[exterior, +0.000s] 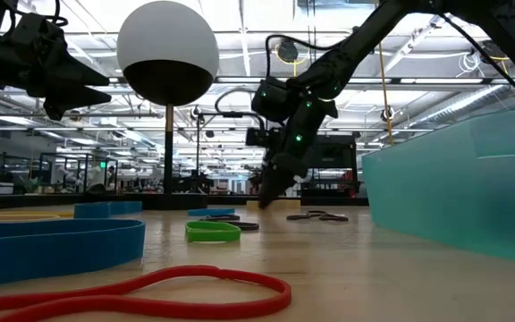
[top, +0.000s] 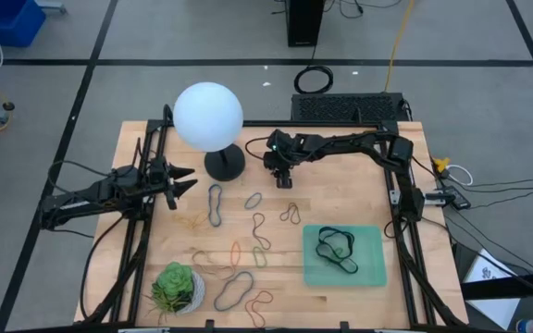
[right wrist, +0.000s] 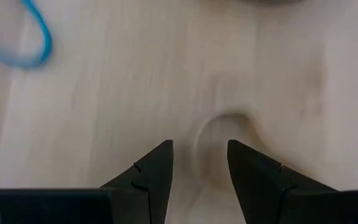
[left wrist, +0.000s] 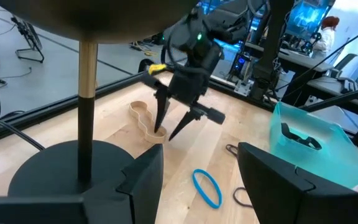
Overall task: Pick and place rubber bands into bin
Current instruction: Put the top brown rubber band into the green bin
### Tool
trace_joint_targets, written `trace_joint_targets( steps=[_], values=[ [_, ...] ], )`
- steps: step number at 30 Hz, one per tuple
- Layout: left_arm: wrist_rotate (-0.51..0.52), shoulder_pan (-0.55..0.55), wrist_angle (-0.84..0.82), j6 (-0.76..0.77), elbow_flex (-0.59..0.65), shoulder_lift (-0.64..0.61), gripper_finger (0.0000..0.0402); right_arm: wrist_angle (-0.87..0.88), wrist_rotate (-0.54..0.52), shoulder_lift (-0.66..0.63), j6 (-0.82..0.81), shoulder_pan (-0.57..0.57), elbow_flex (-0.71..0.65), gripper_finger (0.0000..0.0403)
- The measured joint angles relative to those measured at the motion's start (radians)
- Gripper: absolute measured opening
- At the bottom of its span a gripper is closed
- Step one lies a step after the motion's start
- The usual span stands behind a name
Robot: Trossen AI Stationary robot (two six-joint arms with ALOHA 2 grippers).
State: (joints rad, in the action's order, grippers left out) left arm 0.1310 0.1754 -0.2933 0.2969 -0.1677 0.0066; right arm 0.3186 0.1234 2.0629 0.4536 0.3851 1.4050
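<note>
My right gripper hangs open, slanting down just above the wood near the lamp's base, right of it in the high view. Its two fingers stand on either side of the looped end of a tan rubber band that lies flat on the table; I see no touch. The left wrist view shows the same gripper over that tan band. A blue band lies nearby. The mint-green bin at the near right holds black bands. My left gripper waits open at the table's left, raised.
A lamp with a white globe on a round black base stands close beside my right gripper. A potted succulent sits at the near left. Several loose bands lie scattered across the table's middle and near side.
</note>
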Motion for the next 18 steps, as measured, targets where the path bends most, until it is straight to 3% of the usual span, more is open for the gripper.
trace_joint_targets(
  steps=[3, 8, 18],
  values=[
    [0.0, 0.0, -0.004, 0.0, 0.0, 0.0, 0.0212, -0.012, -0.059, 0.011, 0.005, 0.0, 0.001, 0.0144],
    [0.0, 0.0, -0.004, -0.006, 0.0, 0.0, 0.0212, 0.003, -0.066, 0.013, 0.004, 0.007, 0.001, 0.0123],
    [0.001, 0.0, -0.004, -0.006, 0.0, 0.0, 0.0212, 0.049, -0.065, 0.013, 0.034, 0.008, 0.001, 0.004]
  ],
)
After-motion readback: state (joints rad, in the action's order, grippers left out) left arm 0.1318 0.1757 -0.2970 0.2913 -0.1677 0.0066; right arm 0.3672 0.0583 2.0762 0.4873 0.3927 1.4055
